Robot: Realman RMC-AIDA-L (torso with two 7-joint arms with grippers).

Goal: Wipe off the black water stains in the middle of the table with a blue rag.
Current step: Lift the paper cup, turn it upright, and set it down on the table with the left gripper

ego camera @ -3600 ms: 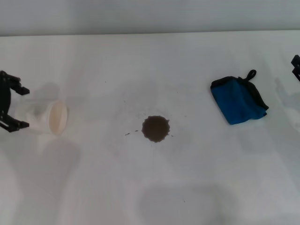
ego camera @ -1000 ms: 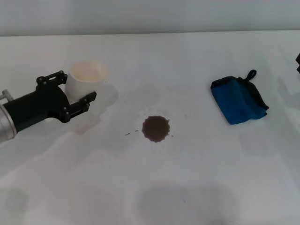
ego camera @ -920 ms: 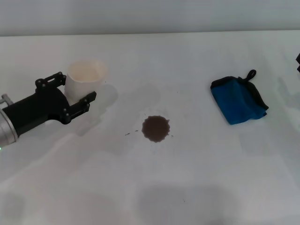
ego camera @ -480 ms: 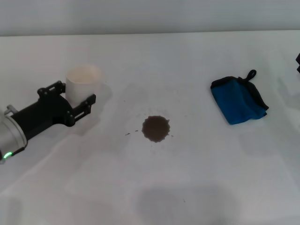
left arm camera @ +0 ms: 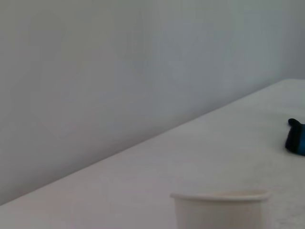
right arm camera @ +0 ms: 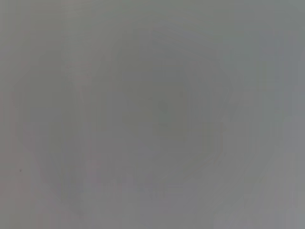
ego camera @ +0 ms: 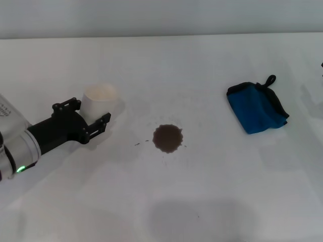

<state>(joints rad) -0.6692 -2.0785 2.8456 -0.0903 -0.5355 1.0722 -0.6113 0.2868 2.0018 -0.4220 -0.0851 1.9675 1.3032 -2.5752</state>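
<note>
The black water stains (ego camera: pixel 167 137) form a dark jagged blot in the middle of the white table (ego camera: pixel 202 191). The blue rag (ego camera: pixel 256 108) lies folded at the right, its black loop toward the far side; the left wrist view catches its edge (left arm camera: pixel 297 139). My left gripper (ego camera: pixel 92 111) reaches in from the left, left of the stain. It is shut on an upright whitish plastic cup (ego camera: pixel 99 99), whose rim (left arm camera: pixel 219 195) shows in the left wrist view. Only a dark sliver of my right arm (ego camera: pixel 321 64) shows at the right edge, beyond the rag.
A grey wall (ego camera: pixel 161 17) rises behind the table's far edge. The right wrist view is a plain grey blur with nothing to make out.
My left gripper picked the cup up from lying at the far left, stood it upright, and over the last second has moved it nearer and slightly right toward the stain. Rag and stain have not moved.
</note>
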